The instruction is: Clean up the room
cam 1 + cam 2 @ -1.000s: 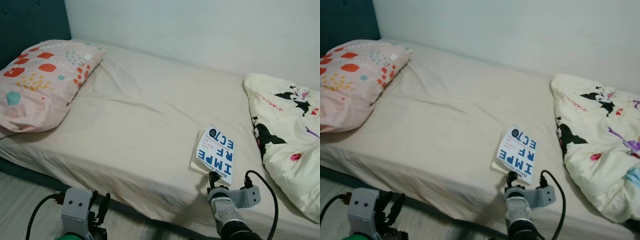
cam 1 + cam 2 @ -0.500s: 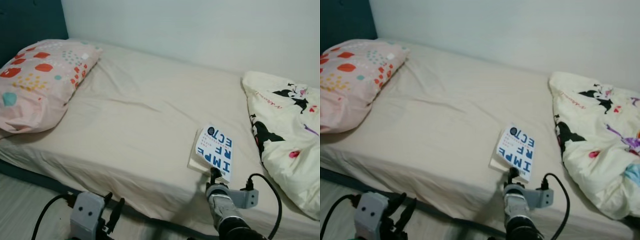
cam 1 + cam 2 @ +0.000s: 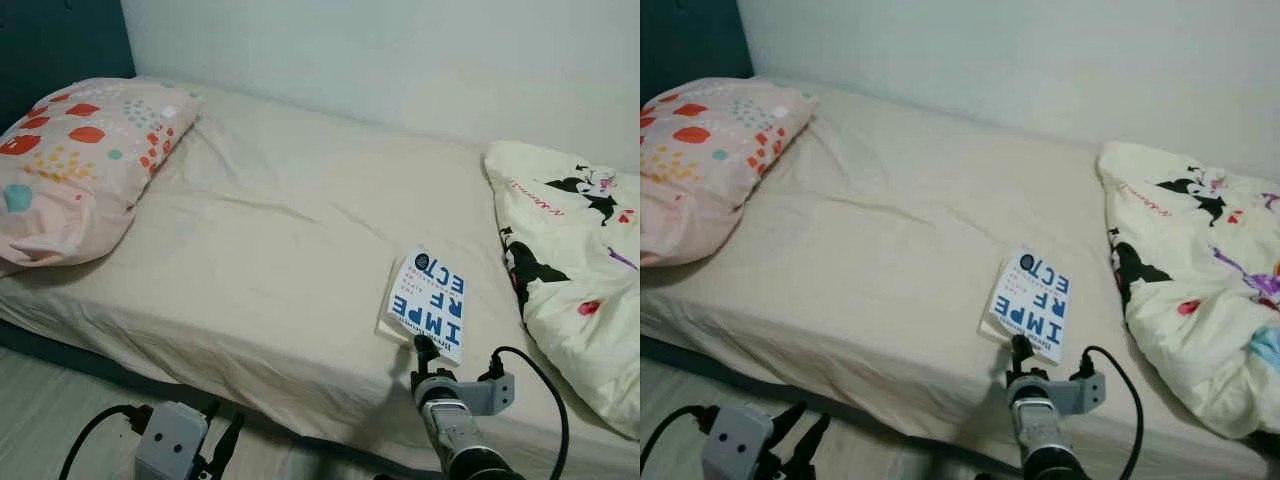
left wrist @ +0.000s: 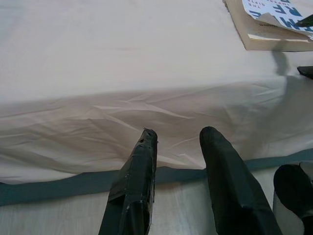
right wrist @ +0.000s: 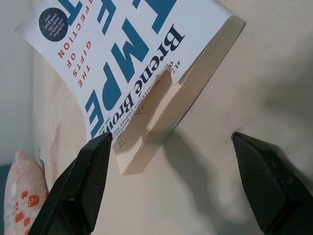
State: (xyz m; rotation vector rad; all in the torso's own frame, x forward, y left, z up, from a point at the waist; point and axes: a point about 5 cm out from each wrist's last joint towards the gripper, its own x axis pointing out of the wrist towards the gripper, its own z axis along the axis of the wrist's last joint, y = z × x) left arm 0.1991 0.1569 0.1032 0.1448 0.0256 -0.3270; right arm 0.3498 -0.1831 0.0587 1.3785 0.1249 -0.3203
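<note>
So a white paperback book with big blue block lettering [image 3: 428, 303] is seen lying flat on the beige bedsheet [image 3: 270, 240], close to the near edge of the mattress and toward the robot's right. Its front cover is torn at one corner, and the cream page block can be made out underneath in the right wrist view [image 5: 161, 105].

The right gripper [image 5: 181, 183] is held right at the book's near edge, with the two black fingers [image 5: 90, 181] spread wide apart; one fingertip sits just beside the torn corner and the other is off over bare sheet. Nothing is clamped between them. From the head camera the gripper [image 3: 423, 347] is seen poking up at the lower edge of the book, with a black cable looped beside the silver wrist.

The left gripper [image 4: 178, 139] is held low, in front of the side of the mattress, above the pale wood-look floor [image 3: 50, 400]. Its fingers are parted with a gap between them and nothing is held.

A pink pillow with red and teal spots [image 3: 75, 165] is propped at the head end against a dark teal headboard [image 3: 55, 40]. A crumpled cream comforter with cartoon prints [image 3: 570, 260] is bunched up at the other end, near the book but not touching it.
</note>
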